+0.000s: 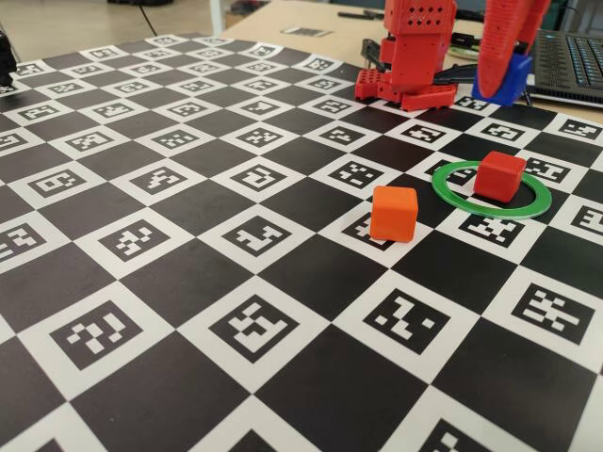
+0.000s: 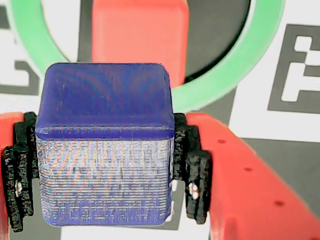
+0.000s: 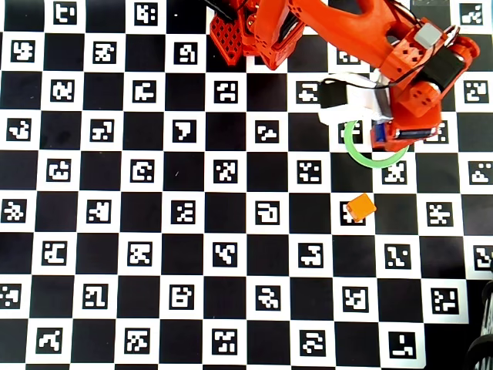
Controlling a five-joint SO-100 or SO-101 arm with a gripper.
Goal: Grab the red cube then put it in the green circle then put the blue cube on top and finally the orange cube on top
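1. The bench [image 1: 283, 24] under me was pale wood, and over it lay a black-and-white checkerboard mat [image 1: 188, 282] with a coded marker printed in each white square.
2. In the fixed view a dark laptop [image 1: 575, 61] sat at the far right edge of the bench, to the right of my red base [image 1: 415, 56].
3. My claw [image 2: 105, 165] was clenched on the blue cube [image 2: 105, 150]; in the wrist view the black pads [image 2: 195, 175] pressed against both of its side faces, with my red fingers outside them.
4. In the fixed view the blue cube [image 1: 502, 80] hung in the air, well clear of the mat, above and a little behind the ring.
5. The red cube [image 1: 499, 176] stood flat on the mat inside the green circle [image 1: 452, 198], toward the ring's far side; the wrist view showed it straight beyond the blue cube.
6. The green circle lay flat on the mat, with checkerboard showing through its middle around the red cube.
7. The orange cube [image 1: 394, 213] rested on the mat outside the ring, near its left edge in the fixed view, not touching it.
8. In the overhead view my arm [image 3: 400, 69] covered most of the ring [image 3: 362, 156]; the orange cube [image 3: 360, 206] lay below it, apart.
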